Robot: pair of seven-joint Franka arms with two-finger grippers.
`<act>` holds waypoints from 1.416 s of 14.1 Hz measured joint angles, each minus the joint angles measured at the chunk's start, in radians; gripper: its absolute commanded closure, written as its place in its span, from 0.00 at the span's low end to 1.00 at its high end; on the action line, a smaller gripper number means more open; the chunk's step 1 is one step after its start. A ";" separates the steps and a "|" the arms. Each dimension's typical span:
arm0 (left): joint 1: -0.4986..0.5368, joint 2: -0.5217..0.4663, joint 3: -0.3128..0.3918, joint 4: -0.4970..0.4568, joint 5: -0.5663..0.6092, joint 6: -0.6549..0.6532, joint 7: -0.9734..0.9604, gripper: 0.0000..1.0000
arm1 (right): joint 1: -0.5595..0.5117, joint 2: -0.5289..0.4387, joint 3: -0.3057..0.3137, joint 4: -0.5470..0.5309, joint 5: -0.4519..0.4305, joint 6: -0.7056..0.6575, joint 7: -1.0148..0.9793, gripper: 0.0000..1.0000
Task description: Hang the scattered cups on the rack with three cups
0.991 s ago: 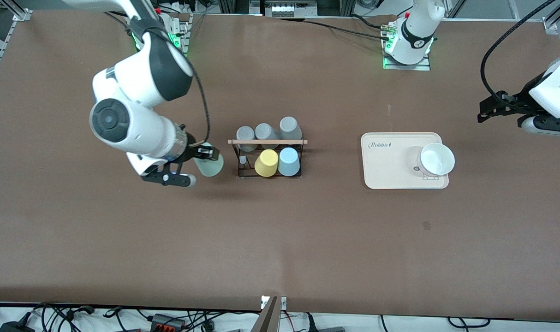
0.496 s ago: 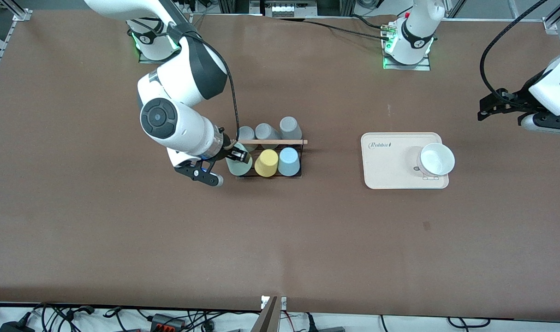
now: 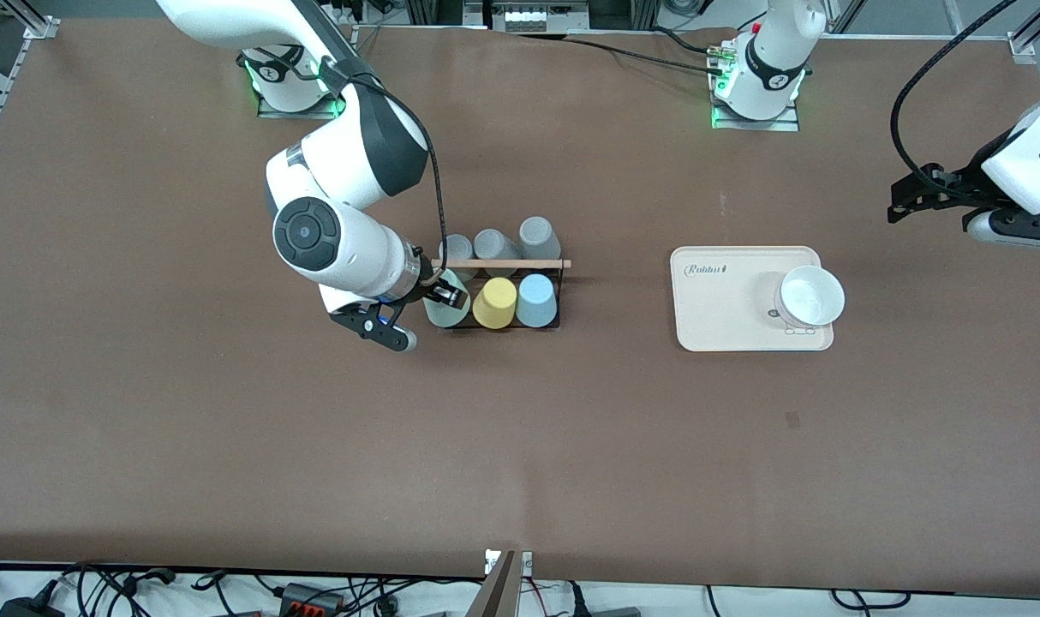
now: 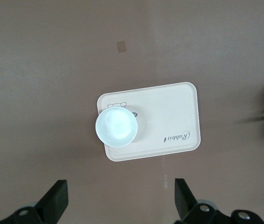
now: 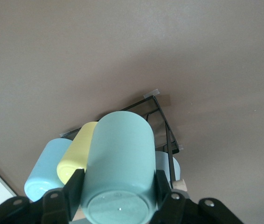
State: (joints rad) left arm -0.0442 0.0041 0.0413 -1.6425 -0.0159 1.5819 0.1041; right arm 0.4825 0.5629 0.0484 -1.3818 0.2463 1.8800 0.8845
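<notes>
The right gripper (image 3: 439,295) clenched the mint cup (image 3: 445,302) over the rack (image 3: 499,264), at 9 o'clock of the yellow cup (image 3: 494,302); a peg was probably underneath. It should descend straight. The left gripper (image 4: 118,205) waited, released, over the desk (image 3: 520,446).

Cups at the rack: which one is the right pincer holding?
The mint-green cup, clamped in the right pincer over the rack's end; the yellow and blue cups sit untouched.
</notes>
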 measured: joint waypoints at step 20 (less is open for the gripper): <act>0.000 -0.004 0.003 0.029 0.000 -0.038 -0.007 0.00 | -0.005 0.079 -0.011 0.022 0.041 -0.001 0.064 0.00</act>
State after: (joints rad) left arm -0.0442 0.0003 0.0442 -1.6140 -0.0159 1.5441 0.0973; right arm 0.4776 0.6418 0.0378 -1.3603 0.2871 1.8794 0.9490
